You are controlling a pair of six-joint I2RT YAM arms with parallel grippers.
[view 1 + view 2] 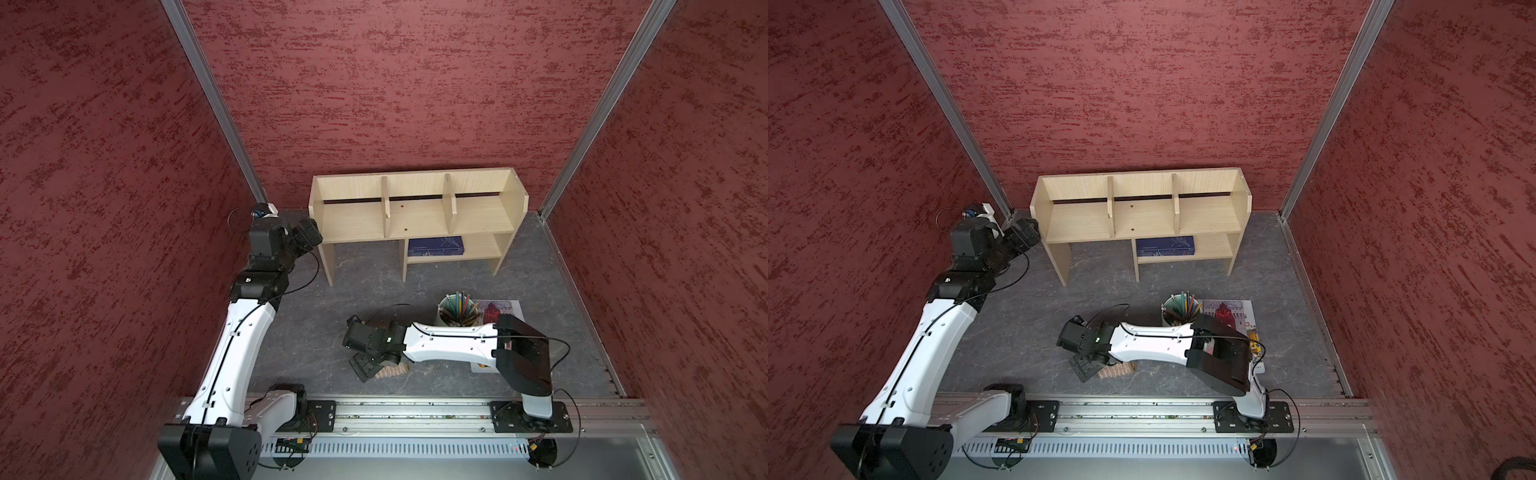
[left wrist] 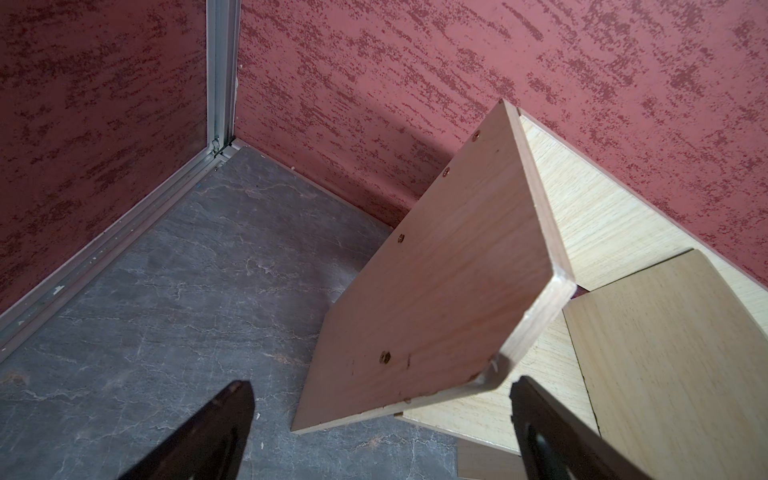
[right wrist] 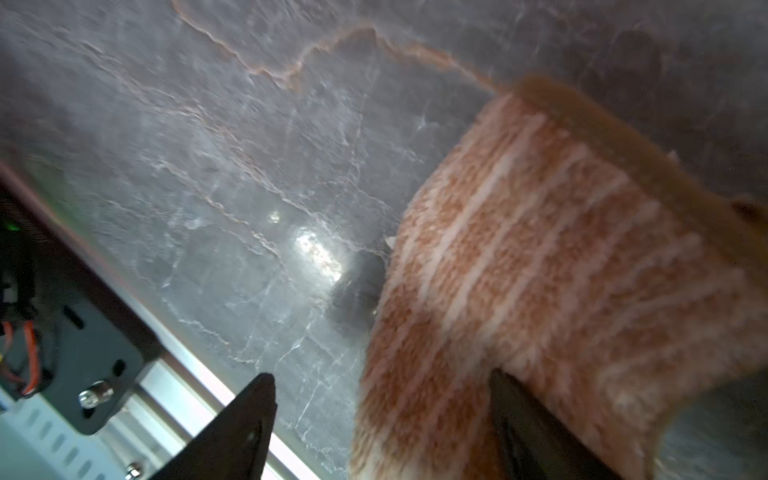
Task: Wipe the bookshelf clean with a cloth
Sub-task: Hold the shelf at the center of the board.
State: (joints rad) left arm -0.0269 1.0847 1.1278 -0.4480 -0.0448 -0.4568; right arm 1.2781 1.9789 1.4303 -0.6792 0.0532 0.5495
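The light wood bookshelf (image 1: pixel 415 216) (image 1: pixel 1142 216) stands against the back wall. My left gripper (image 1: pixel 309 232) (image 1: pixel 1025 232) hovers open at its left end. In the left wrist view the shelf's side panel (image 2: pixel 436 291) runs between the spread jaws of that gripper (image 2: pixel 380 382) without touching them. The tan striped cloth (image 1: pixel 392 371) (image 1: pixel 1119 369) lies on the table near the front, mostly hidden under my right gripper (image 1: pixel 360 366) (image 1: pixel 1086 365). In the right wrist view the gripper (image 3: pixel 380 374) is open. One finger rests on the cloth (image 3: pixel 540 270), the other is off its edge.
A cup of pencils (image 1: pixel 459 313) (image 1: pixel 1181 311) stands beside a colourful magazine (image 1: pixel 505 308) (image 1: pixel 1229 309) right of centre. A blue book (image 1: pixel 434 245) (image 1: pixel 1165 245) lies on the lower shelf. The metal rail (image 1: pixel 415 409) runs along the front, and red walls close in three sides.
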